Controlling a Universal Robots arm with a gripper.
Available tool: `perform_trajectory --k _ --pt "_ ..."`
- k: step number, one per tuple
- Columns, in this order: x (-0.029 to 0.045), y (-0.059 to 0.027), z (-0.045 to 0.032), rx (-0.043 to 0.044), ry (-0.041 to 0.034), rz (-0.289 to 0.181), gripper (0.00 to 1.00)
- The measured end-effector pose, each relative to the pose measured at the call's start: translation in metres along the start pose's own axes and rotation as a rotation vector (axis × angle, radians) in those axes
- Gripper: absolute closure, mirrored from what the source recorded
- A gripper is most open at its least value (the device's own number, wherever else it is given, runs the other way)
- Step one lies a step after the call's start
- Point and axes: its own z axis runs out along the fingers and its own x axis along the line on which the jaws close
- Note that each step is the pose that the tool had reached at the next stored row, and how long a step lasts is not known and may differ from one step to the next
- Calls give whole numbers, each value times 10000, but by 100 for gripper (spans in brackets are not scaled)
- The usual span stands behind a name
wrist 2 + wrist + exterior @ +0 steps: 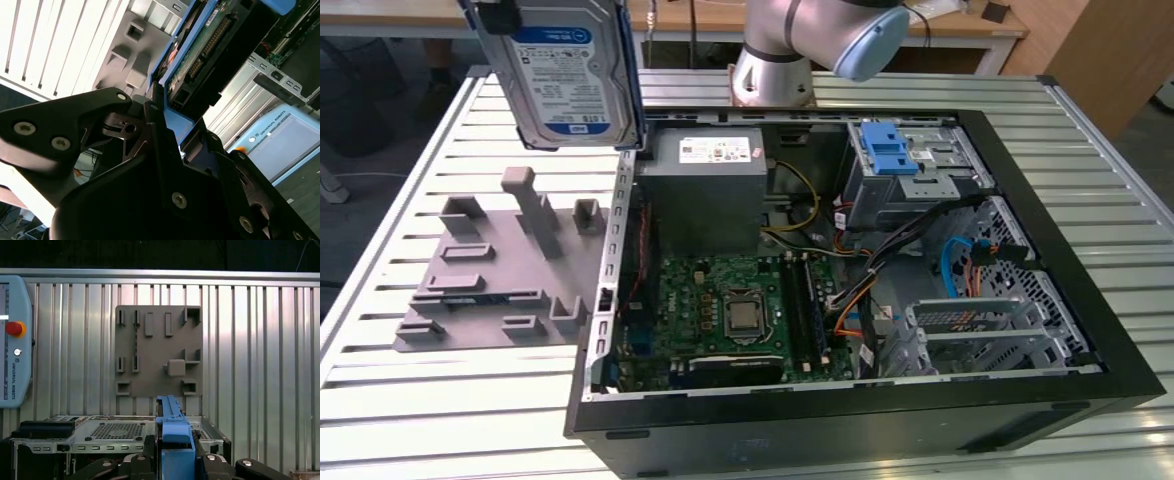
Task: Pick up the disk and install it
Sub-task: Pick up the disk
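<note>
In the exterior view the disk (567, 75) hangs upright in the air, its blue-and-white label facing the camera and a blue carrier frame along its edges. It is above the table, over the gap between the grey holder plate (507, 270) and the open computer case (854, 420). In both wrist views my gripper (175, 120) is shut on the disk, its black fingers (152, 110) clamped on the blue frame. The second wrist view shows the disk's green circuit side (200, 55). In the first wrist view the blue frame edge (172, 440) rises from the gripper (175, 462).
The case lies open on a slatted metal table (454, 400), with a motherboard (734, 310), a power supply (707, 180) and a drive cage carrying a blue latch (891, 150). The arm's base (774, 70) stands behind the case. A teach pendant (12, 340) lies on the table.
</note>
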Motion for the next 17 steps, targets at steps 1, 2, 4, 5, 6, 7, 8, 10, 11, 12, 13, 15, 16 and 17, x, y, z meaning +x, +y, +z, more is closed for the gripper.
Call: perform_trajectory --k 1,2,4,5,6,7,8,10,11,12,13,15,16,17 --pt "0 -13 0 -1 0 1 64" --pt "0 -24 0 0 0 1 64" --pt "0 -50 0 0 0 1 64" --pt "-1 -63 -1 -1 1 1 64" --pt "-1 -80 -1 -1 0 1 64" --pt "-1 -102 -1 0 0 1 64" --pt "-1 -126 -1 0 0 1 64" --pt "1 -173 -2 0 0 0 64" --pt "2 -198 -2 1 0 0 64" --pt "4 -223 -3 -1 0 0 64" --pt "6 -250 -2 1 -1 1 64" --pt "13 -306 -4 0 0 1 64" --pt "17 -334 -5 -1 0 1 64" --pt "22 -362 -6 -1 0 0 64"
